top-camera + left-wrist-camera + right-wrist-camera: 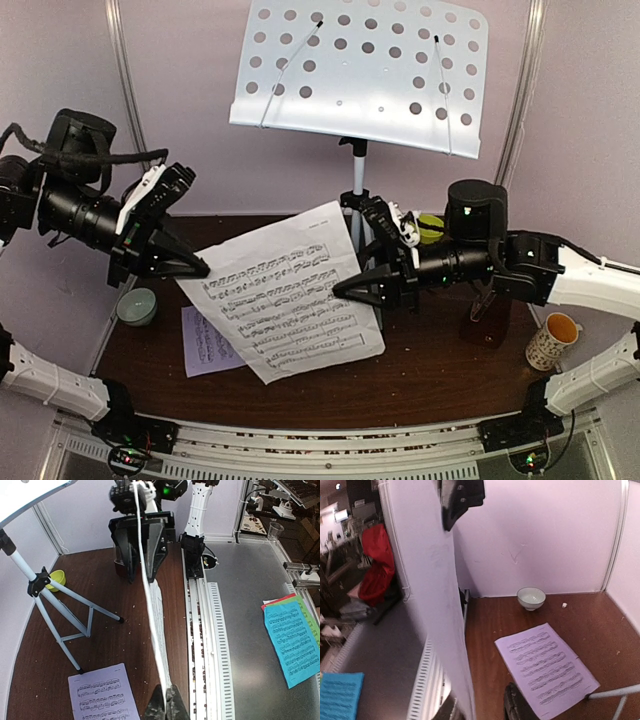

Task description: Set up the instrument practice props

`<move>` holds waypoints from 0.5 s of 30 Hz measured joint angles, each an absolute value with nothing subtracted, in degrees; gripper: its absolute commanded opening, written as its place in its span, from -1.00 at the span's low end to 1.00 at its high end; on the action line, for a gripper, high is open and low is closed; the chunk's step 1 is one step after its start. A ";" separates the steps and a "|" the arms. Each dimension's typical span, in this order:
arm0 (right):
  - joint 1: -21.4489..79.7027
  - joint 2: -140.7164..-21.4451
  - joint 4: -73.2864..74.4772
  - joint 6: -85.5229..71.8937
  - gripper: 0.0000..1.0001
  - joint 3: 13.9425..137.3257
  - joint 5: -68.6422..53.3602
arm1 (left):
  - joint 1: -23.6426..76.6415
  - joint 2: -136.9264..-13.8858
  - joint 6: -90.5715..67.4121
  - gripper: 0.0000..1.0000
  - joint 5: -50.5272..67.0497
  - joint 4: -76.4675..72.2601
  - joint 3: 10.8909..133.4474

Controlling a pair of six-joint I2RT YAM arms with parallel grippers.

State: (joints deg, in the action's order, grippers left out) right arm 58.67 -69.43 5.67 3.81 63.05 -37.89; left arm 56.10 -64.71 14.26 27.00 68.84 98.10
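Closest are the arm bases (130, 432), at the near edge of the table (440, 370). Above the table's middle one sheet (285, 290) hangs in the air, tilted, between the two grippers. On its left edge the left gripper (198, 268) is pressed together and pinches the paper. At its right edge is the right gripper (350, 287), with its jaws on both sides of the paper. The right wrist view shows a gap between one finger and the paper, so these jaws are spread a little.

A second sheet (205, 342) lies flat near the left edge, partly under the lifted one. At the far edge the stand (360, 75) is upright. The metronome (490, 325) is toward the right edge, mostly hidden behind the right arm. Near it, at the right edge, is a mug (553, 340). A yellow-green bowl (432, 228) sits by the stand's feet, and a grey bowl (137, 306) at the left edge.
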 measured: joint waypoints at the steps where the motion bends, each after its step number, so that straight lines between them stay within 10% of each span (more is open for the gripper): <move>1: 59.11 -69.32 6.13 3.92 -0.87 63.57 -37.39 | 56.10 -64.53 14.17 -1.00 26.59 68.64 98.10; 8: 60.64 -68.45 9.23 3.84 -1.00 64.42 -33.06 | 56.10 -64.25 12.67 -0.94 20.93 66.00 96.97; 15: 60.77 -66.46 11.03 1.43 -1.00 64.47 -28.88 | 56.10 -60.60 9.32 0.28 8.73 60.23 92.90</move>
State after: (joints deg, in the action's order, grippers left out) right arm 60.77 -66.46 11.03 1.43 64.47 -28.88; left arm 56.10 -60.60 9.32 8.73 60.23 92.90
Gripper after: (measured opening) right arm 0.010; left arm 0.435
